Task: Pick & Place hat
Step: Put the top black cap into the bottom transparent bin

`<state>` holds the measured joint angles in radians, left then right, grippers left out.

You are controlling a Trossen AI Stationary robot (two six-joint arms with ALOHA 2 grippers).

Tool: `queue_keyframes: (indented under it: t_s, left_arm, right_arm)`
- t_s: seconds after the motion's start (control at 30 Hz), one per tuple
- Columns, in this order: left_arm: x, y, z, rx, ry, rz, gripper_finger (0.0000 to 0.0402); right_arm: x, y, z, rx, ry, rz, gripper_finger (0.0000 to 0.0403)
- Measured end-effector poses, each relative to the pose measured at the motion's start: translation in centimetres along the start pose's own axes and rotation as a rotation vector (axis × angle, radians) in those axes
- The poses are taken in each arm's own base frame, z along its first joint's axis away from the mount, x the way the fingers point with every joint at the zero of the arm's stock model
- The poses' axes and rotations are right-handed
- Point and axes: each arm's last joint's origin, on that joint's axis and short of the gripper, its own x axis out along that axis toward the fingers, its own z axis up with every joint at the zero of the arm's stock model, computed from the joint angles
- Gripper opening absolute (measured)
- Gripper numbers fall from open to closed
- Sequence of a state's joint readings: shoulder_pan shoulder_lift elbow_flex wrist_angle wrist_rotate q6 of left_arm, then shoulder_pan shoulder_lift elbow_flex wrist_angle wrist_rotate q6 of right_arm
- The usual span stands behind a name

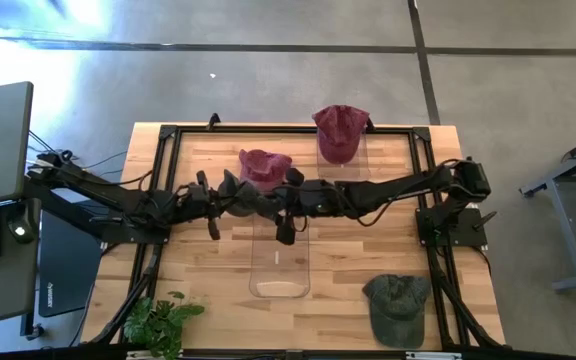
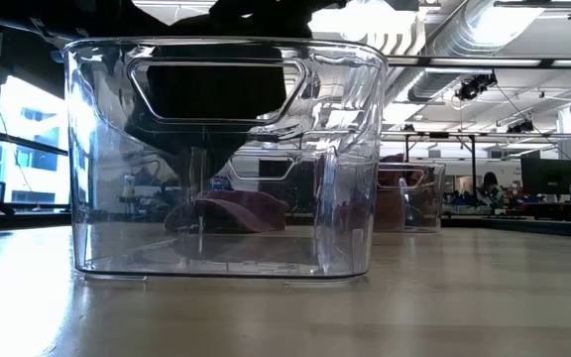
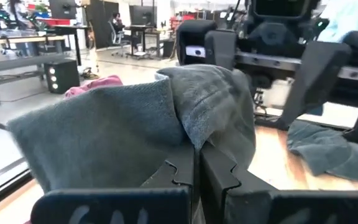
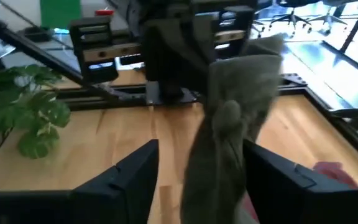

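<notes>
High view: both arms meet at bench (image 1: 218, 310) centre, just behind a clear bin (image 1: 280, 265). Left gripper (image 3: 196, 171) is closed tight on a grey hat (image 3: 142, 118), pinching a fold of its fabric; the hat is held up off the bench between the two arms. Right gripper (image 4: 197, 174) has its fingers half open either side of the hanging grey cloth, gripping nothing as far as I can tell. Looks like a handover or a two-arm regrasp, my guess.

Other hats: a maroon hat (image 1: 264, 167) on the bench just behind the grippers, another maroon hat (image 1: 340, 130) sitting in a second clear bin (image 1: 360, 160) at the back, a green hat (image 1: 398, 305) lying near the front right corner. Potted plant (image 1: 158, 320) at the front left.

Low view: clear bin fills the frame, nothing in it; the maroon shape shows through it from behind.

Handling: the grey hat is soft, light and floppy, drooping and folding under its own weight, not fragile. A crown pinch bunches the cloth and may slip. Better hold is likely the brim, the stiffest part, or a thick fold of crown. Expect swing while carried; lower it into the bin before letting go.
</notes>
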<state>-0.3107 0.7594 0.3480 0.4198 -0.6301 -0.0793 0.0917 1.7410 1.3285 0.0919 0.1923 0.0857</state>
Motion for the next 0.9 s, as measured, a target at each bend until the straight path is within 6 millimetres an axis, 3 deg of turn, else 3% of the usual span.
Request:
queue_keyframes:
  t_s: [0.1, 0.27, 0.33, 0.53, 0.73, 0.9]
  left_arm:
    - [0.4, -0.2, -0.1, 0.016, 0.015, 0.019, 0.0000]
    - [0.9, -0.6, 0.2, 0.044, 0.012, 0.016, 0.0000]
    - [0.9, -0.7, 0.5, 0.064, -0.008, -0.017, 0.0003]
    - [0.5, -1.5, 1.6, 0.204, -0.057, -0.233, 0.0049]
    - [-1.3, -2.9, 2.1, 0.356, 0.054, -0.357, 0.0112]
    - [-2.9, -5.7, 1.0, 0.441, 0.092, -0.331, 0.0104]
  right_arm:
    - [0.4, 0.1, -0.4, -0.014, 0.006, 0.032, 0.0164]
    - [0.4, 0.5, 0.0, -0.008, -0.027, 0.145, 0.0039]
    - [0.4, 0.5, -0.1, -0.015, -0.022, 0.162, 0.0012]
    - [-0.2, 0.8, 0.2, 0.006, -0.007, 0.280, 0.0013]
    - [-4.4, 0.7, 2.7, 0.016, 0.010, 0.391, 0.0013]
    - [-7.7, 0.8, 4.3, 0.005, -0.007, 0.374, 0.0006]
